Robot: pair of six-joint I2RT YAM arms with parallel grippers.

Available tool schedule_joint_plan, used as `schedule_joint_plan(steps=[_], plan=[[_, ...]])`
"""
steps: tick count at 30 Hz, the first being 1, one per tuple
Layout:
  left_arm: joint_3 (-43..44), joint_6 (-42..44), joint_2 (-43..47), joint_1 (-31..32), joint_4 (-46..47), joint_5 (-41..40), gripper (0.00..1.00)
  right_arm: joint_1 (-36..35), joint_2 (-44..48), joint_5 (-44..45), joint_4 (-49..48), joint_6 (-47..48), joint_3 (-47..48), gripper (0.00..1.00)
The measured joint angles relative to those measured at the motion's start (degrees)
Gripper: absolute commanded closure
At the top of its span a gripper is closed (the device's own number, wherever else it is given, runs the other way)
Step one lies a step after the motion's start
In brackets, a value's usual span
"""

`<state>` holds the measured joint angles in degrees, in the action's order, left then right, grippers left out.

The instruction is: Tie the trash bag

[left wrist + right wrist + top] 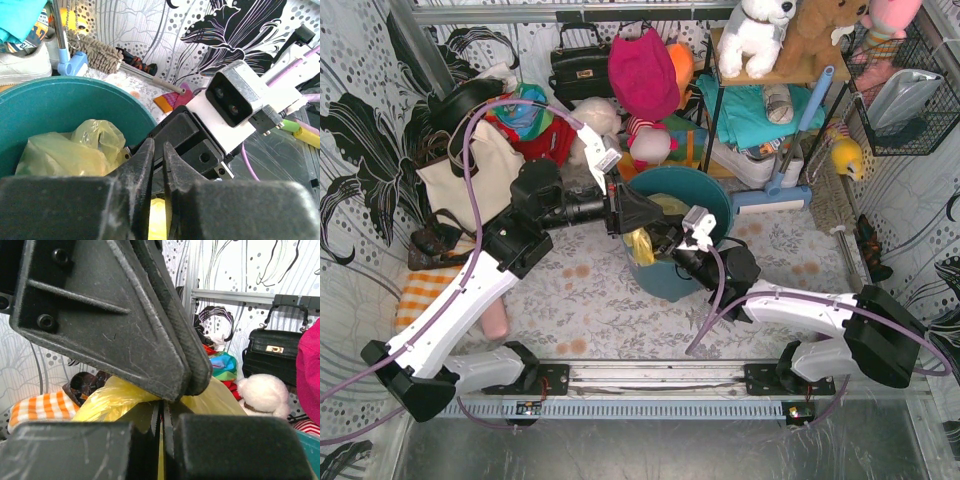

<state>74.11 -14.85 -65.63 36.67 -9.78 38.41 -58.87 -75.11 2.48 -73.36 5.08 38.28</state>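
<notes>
The trash bag (667,206) sits in the teal bin (705,195), its crinkly yellow-green plastic bunched up in the left wrist view (70,152). A twisted strand of it is drawn up between my grippers. My left gripper (655,232) reaches over the bin's rim from the left. Its fingers (142,160) stand almost together with yellow plastic between them lower down. My right gripper (680,255) meets it from the right and is shut on a thin yellow film of the bag (107,397). Both sets of jaws crowd the same spot, the left fingers (150,325) directly above the right gripper (162,407).
A cream tote bag (470,175) and an orange checked cloth (420,295) lie to the left. Behind the bin are a black handbag (582,62), soft toys (645,75) and a shelf (760,120) with a blue-handled mop (795,140). A wire basket (910,95) hangs at right.
</notes>
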Motion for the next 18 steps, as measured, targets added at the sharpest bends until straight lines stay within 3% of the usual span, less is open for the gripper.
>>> schedule_joint_plan(steps=[5, 11, 18], plan=[[0.0, -0.6, 0.0, 0.0, 0.3, 0.2, 0.61, 0.0, -0.3, -1.4, -1.6, 0.1, 0.0, 1.00], [0.0, -0.8, 0.8, 0.0, 0.3, -3.7, 0.53, 0.0, -0.3, -1.7, -3.8, 0.2, 0.0, 1.00], [-2.1, -1.8, 6.9, 0.0, 0.7, -15.6, 0.48, 0.0, -0.3, -1.6, -6.4, 0.4, 0.0, 1.00]])
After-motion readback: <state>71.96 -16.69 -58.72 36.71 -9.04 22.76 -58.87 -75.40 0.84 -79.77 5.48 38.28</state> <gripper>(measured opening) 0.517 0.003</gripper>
